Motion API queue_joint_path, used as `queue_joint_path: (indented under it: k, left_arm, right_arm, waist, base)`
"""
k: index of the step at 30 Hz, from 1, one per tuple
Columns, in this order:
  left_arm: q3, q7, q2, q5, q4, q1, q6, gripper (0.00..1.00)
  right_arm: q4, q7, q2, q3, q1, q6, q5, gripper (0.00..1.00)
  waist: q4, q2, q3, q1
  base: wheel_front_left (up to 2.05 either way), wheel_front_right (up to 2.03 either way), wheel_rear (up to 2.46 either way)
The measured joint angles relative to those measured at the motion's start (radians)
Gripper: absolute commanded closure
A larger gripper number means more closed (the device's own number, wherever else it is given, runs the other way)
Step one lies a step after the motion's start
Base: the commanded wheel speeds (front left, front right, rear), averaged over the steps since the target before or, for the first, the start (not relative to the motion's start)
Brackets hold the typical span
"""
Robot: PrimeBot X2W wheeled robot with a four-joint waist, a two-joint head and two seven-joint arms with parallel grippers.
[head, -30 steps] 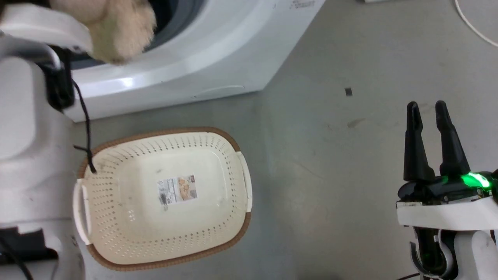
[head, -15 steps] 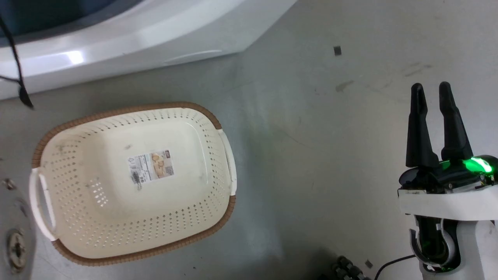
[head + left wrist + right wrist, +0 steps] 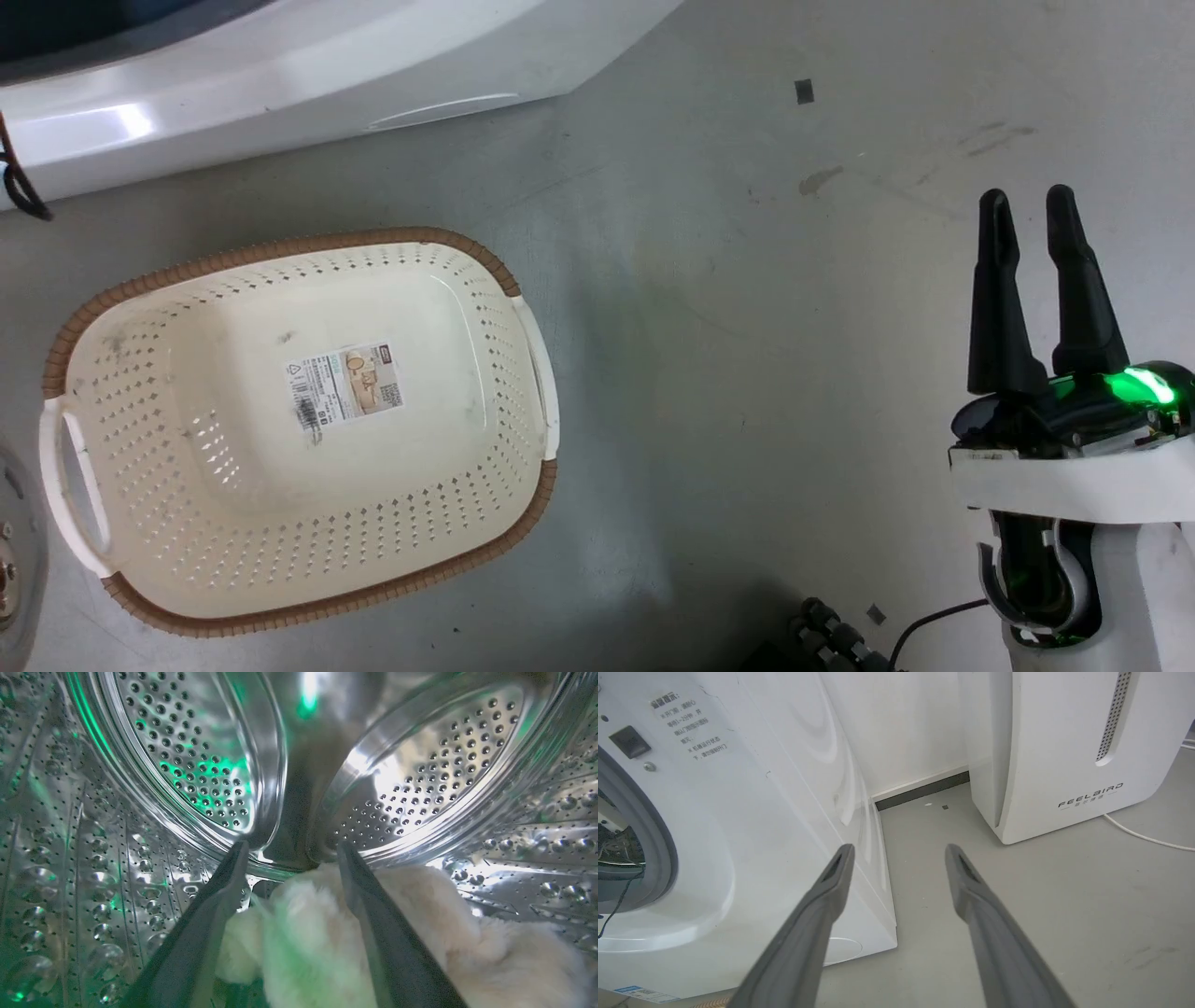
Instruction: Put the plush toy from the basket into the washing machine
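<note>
On the left wrist view, my left gripper (image 3: 292, 845) has its fingers spread wide and released, inside the washing machine. The plush toy (image 3: 303, 933) lies low between them, its cream fur pressing against the right-hand finger on both sides. I cannot tell whether it touches the other finger. The toy rests on the bottom of the perforated steel drum (image 3: 201, 742), whose back wall gleams beyond the fingertips with a green tint.

On the head view, my right gripper (image 3: 1026, 196) hangs at the lower right over the grey floor (image 3: 747, 373). Its fingers are parted and hold nothing, and a green light glows at its base. To its left, well apart, the basket (image 3: 280, 245) stands on the floor with only its label sticker (image 3: 344, 385) on the bottom. Beyond the basket, the white front of the washing machine (image 3: 280, 84) runs along the top edge.

From the right wrist, that gripper's (image 3: 899, 848) open fingers point at bare floor (image 3: 1064, 905). Past them on the left is the washing machine (image 3: 761, 812) with its grey door seal (image 3: 654, 826) at the edge. On the right stands a white appliance (image 3: 1064, 742), and a white cable (image 3: 1148, 837) trails along the floor beside it.
</note>
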Motion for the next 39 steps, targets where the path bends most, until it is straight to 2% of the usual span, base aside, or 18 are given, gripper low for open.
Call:
queue_joint_path:
  k: [10, 19, 29, 39]
  left_arm:
    - [-0.021, 0.0, -0.021, 0.002, 0.065, 0.011, -0.001, 0.0]
    - [-0.023, 0.0, -0.071, -0.012, 0.071, 0.144, -0.002, 0.0]
    - [-0.039, 0.0, -0.142, -0.017, -0.02, 0.348, -0.001, 0.0]
    - [-0.041, 0.0, -0.211, -0.008, -0.185, 0.586, 0.021, 0.0]
  right_arm:
    - [0.009, 0.0, 0.0, 0.003, 0.0, 0.0, -0.01, 0.0]
    - [0.019, 0.0, 0.0, -0.001, 0.0, 0.0, -0.036, 0.0]
    - [0.035, 0.0, 0.0, -0.02, 0.014, 0.0, -0.071, 0.0]
    - [0.055, 0.0, 0.0, -0.032, 0.075, 0.0, -0.134, 0.0]
  waist:
    - [0.019, 0.0, -0.025, 0.0]
    - [0.051, 0.0, -0.089, -0.0001]
    - [0.099, 0.0, -0.209, -0.0001]
    - [0.154, 0.0, -0.35, -0.0002]
  base:
    - [0.0, 0.0, 0.0]
    - [0.0, 0.0, 0.0]
    - [0.0, 0.0, 0.0]
    - [0.0, 0.0, 0.0]
